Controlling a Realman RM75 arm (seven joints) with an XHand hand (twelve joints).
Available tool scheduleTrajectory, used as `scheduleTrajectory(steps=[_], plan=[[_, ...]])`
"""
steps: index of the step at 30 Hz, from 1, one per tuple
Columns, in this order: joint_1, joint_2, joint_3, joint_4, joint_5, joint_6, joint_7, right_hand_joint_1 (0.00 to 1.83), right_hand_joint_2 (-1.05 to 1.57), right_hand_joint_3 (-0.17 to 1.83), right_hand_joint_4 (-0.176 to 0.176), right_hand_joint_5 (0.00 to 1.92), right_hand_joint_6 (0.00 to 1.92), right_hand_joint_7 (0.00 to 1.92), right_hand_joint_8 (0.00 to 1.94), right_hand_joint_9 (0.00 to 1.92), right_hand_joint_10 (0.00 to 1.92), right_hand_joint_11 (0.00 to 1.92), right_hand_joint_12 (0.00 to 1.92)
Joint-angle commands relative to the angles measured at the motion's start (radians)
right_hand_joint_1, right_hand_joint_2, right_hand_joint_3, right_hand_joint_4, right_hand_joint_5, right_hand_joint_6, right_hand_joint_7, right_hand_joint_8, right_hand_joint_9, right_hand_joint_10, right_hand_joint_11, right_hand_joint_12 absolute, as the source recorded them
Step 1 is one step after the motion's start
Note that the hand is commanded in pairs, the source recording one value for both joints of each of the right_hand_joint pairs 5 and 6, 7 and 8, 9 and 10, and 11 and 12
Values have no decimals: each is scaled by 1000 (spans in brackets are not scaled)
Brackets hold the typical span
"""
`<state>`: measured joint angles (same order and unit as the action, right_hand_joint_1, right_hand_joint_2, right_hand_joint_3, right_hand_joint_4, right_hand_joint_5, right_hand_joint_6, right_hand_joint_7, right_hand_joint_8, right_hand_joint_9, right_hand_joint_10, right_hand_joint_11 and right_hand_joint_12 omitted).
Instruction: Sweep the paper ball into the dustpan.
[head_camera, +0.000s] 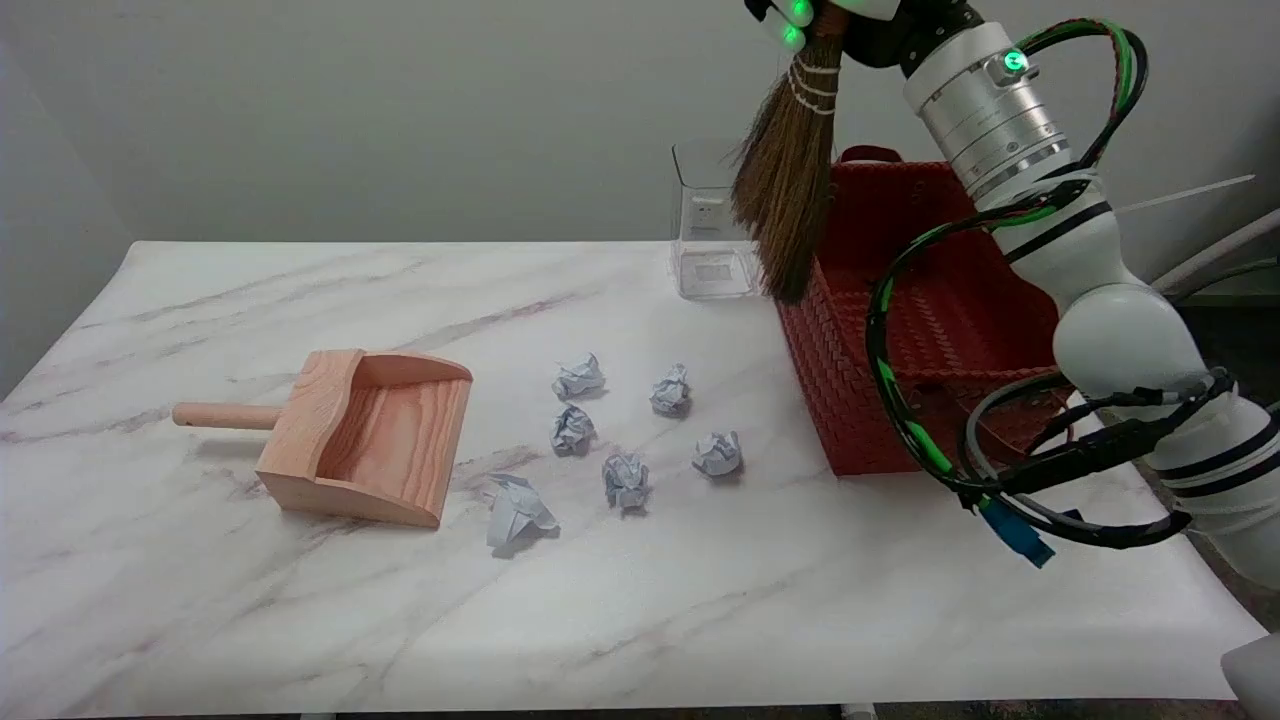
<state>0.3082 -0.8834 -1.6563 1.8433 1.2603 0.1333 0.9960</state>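
- Setting: we recorded a marble-patterned table (200, 620) set against a plain grey wall.
- Dustpan: the wooden dustpan (370, 435) lay on the table's left half, its handle pointing left and its open mouth facing right, towards the paper.
- Paper: we counted six crumpled paper balls in a loose cluster right of the dustpan. The nearest paper ball (515, 512) lay just beside the pan's front corner; the others, such as the one farthest right (717, 453), lay between the pan and the basket.
- Right hand: the right hand (850, 15) sat at the top edge of the head view, mostly cropped. Its fingers were wrapped around the bound neck of the broom (785, 190); we could not tell how tightly.
- Broom: the bristles hung downward, well above the table and in front of the red woven basket (900, 330) and the clear container (710, 225).
- Step in hand: we judged that the broom was being carried towards the paper and that no sweeping had yet begun.
- Technique: we would lower the bristles to the table on the right side of a ball, then draw them leftward in a low, slow stroke aimed at the pan's mouth. A hard stroke could push the unsecured pan or flick the light paper past it.
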Motion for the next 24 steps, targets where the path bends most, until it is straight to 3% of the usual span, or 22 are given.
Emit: scheduleTrajectory(steps=[1,11,24], plan=[[-48,-2,-76,-40,-8,-1,-8,1091,1131,1059,0,1920,1920,1920,1920,1920,1920,1862,1862],[14,-52,-192,-118,-135,-18,-8,1090,1127,1065,0,1920,1920,1920,1920,1920,1920,1859,1859],[-27,-120,-192,-142,-575,-93,-8,1090,1148,1055,0,1920,1920,1920,1920,1920,1920,1857,1857]])
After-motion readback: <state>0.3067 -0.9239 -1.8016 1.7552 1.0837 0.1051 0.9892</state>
